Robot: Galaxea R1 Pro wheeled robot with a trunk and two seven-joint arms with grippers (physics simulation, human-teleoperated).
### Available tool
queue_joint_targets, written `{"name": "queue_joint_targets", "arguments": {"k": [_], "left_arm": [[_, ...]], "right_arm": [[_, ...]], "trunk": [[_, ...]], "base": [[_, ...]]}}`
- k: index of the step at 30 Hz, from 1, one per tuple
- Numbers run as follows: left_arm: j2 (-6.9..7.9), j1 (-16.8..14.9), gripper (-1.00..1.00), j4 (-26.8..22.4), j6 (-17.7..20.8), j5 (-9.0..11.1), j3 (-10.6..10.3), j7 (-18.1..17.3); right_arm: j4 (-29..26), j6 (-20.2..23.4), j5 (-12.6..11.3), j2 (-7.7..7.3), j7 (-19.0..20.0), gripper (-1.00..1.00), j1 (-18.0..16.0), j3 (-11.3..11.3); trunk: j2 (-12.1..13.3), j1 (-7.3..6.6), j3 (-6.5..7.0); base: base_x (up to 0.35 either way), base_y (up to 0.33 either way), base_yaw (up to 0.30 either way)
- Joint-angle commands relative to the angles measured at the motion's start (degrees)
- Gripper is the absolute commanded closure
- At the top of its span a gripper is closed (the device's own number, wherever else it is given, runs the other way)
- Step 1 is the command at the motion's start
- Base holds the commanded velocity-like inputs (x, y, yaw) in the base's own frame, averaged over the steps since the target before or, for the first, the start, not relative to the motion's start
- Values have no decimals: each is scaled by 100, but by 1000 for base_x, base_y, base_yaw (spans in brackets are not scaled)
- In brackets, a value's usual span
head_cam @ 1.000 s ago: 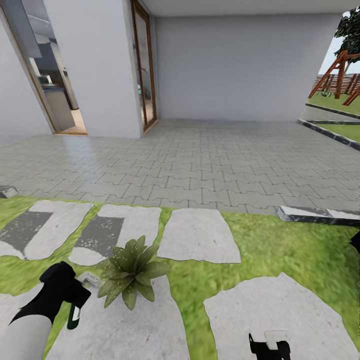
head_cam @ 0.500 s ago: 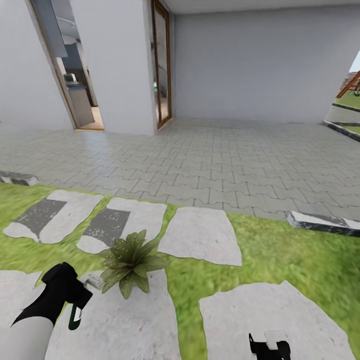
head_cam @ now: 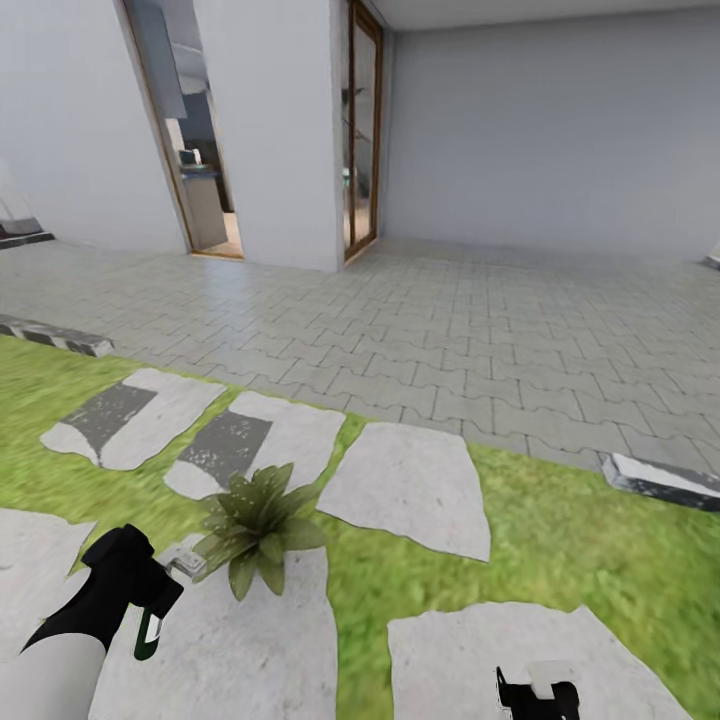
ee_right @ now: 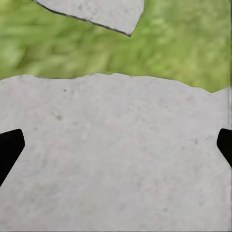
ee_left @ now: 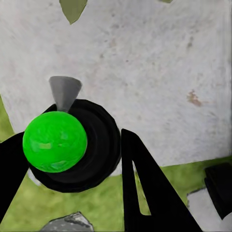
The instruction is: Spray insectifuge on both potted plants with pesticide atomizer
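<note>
On lawn stones | left pincer [head_cam: 150, 612] pinching atomizer [ee_left: 72, 145] | potted plant [head_cam: 255, 522] just beside nozzle

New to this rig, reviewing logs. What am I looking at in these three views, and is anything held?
It's a simulated wheeled robot with two arms. The head view looks forward and down from its head over a lawn with stepping stones, a paved patio and house walls behind. One potted plant sits on the lawn. The left end effector is shut on the atomizer, nozzle toward the plant. The left wrist camera looks along that arm's fingers: the green ball is the atomizer's top. The right wrist camera looks down at a stone; the right end effector is open, holding nothing.
</note>
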Motion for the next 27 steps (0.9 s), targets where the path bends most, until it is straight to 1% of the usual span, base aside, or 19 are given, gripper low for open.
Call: {"name": "queue_joint_targets", "arguments": {"k": [1,6,11,18,27], "left_arm": [[-3,-4,100,-9,31,-37,14,-48],[0,-4,100,-13,36,-33,28,-47],[20,-4,100,-15,39,-11,45,-47],[51,-4,100,-22,42,9,72,-47],[35,-4,100,-22,31,1,28,-47]], "right_arm": [[10,-16,62,-1,-32,-100,-5,-25],[10,-15,67,-5,-28,-100,-5,-23],[10,-21,61,25,-28,-100,-5,-23],[10,-16,69,29,-28,-100,-5,-23],[18,-16,69,27,-28,-100,-5,-23]], "trunk": [[-2,0,-5],[-2,0,-5],[-2,0,-5],[-2,0,-5],[-2,0,-5]], "base": [[171,-300,26],[171,-300,6],[169,-300,0],[163,-294,259],[290,-181,279]]}}
